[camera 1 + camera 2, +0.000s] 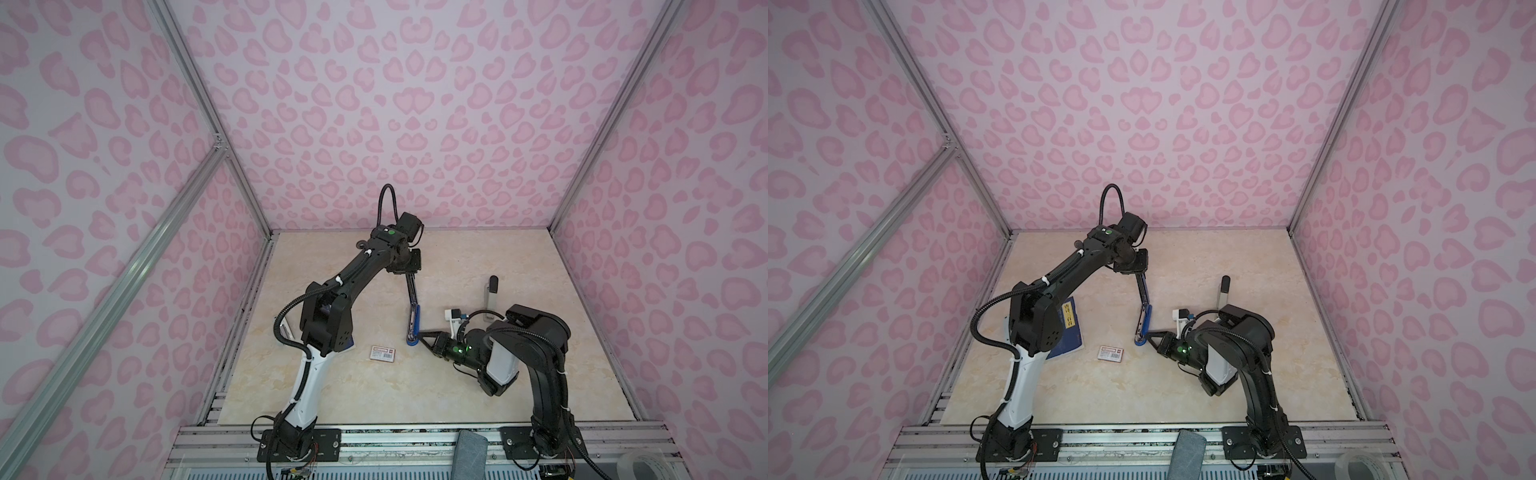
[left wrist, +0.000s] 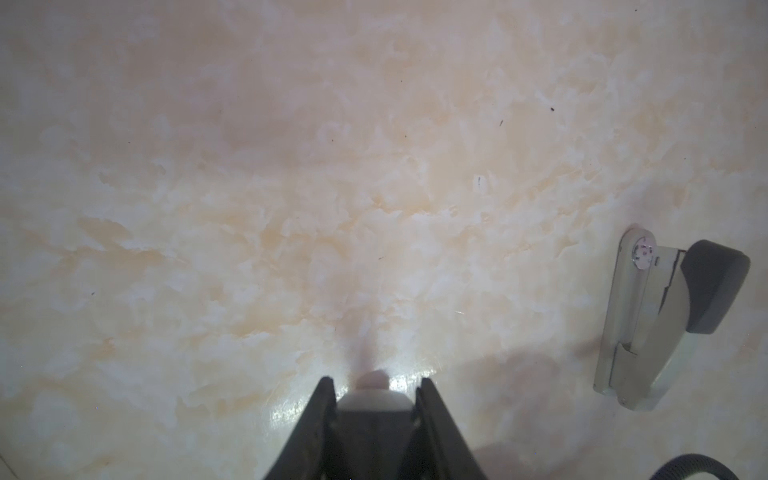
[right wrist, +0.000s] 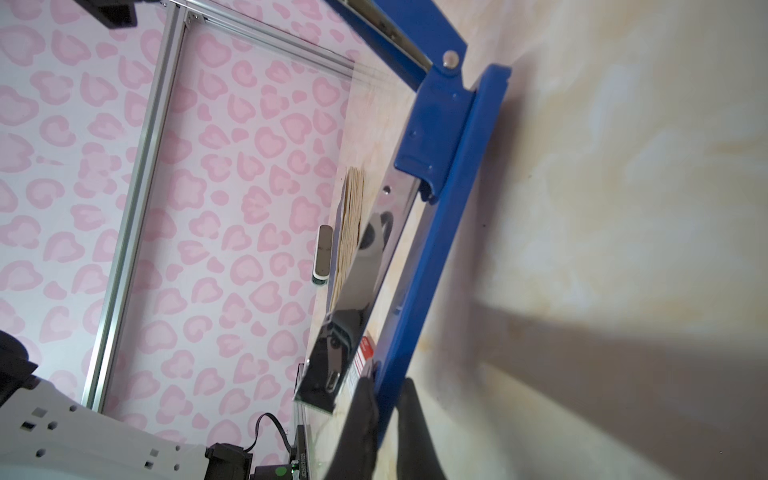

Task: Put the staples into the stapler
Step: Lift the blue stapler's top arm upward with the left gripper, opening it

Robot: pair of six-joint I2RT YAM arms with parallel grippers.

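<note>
- Pinching the blue stapler's (image 1: pixel 413 326) near base end: right gripper (image 1: pixel 419 334);
- left gripper (image 1: pixel 409 275) holds its raised top; grip partly hidden;
- staple box (image 1: pixel 382 353) near-left; booklet (image 1: pixel 1074 338) half hidden.

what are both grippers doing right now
left gripper: closed on the raised top arm of the stapler
right gripper: closed on the stapler's blue base

blue booklet (image 1: pixel 1074 336) half behind left arm (image 1: pixel 1059 274), staple box (image 1: pixel 383 353) print unreadable
</note>
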